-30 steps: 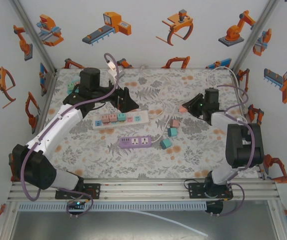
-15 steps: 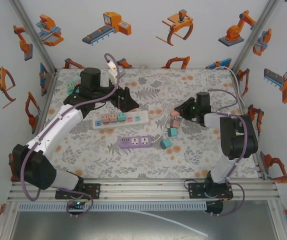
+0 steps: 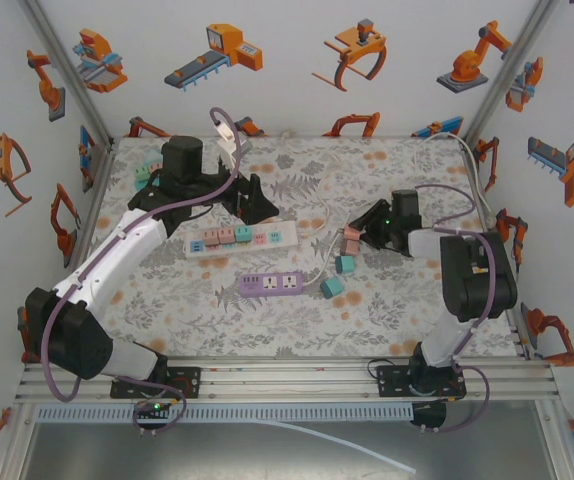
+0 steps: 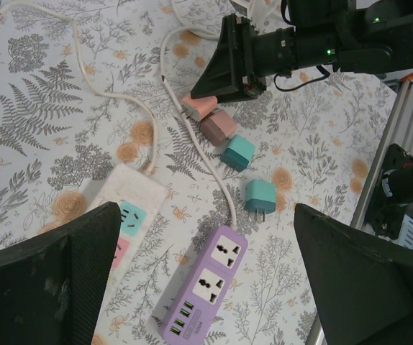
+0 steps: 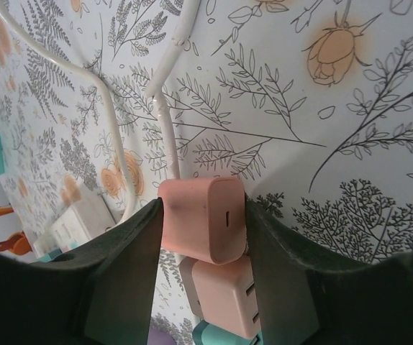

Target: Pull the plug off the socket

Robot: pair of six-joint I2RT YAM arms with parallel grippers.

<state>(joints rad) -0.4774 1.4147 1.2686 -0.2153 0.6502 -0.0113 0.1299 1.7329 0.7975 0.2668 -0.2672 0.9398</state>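
Observation:
My right gripper [image 5: 202, 203] is low over the table, one finger against each side of a pink plug [image 5: 203, 219]. That plug rests beside another pink plug [image 5: 224, 298] in a row of loose plugs. From above, the right gripper [image 3: 360, 228] and the pink plug [image 3: 351, 233] are right of centre. The white socket strip [image 3: 267, 236] lies mid-table with several plugs [image 3: 225, 237] still seated in it. My left gripper [image 3: 252, 204] hovers open just behind that strip, and its wide-apart fingers [image 4: 55, 273] hold nothing.
A purple socket strip [image 3: 270, 284] with bare sockets lies in front of the white one, its white cable [image 4: 217, 180] running past the loose plugs. Two teal plugs [image 3: 344, 264] [image 3: 332, 287] lie near it. More small blocks [image 3: 143, 178] sit at the back left by the wall.
My right gripper has swung left and down with the pink plug, bringing it to the row of loose plugs. The left arm has stayed where it was.

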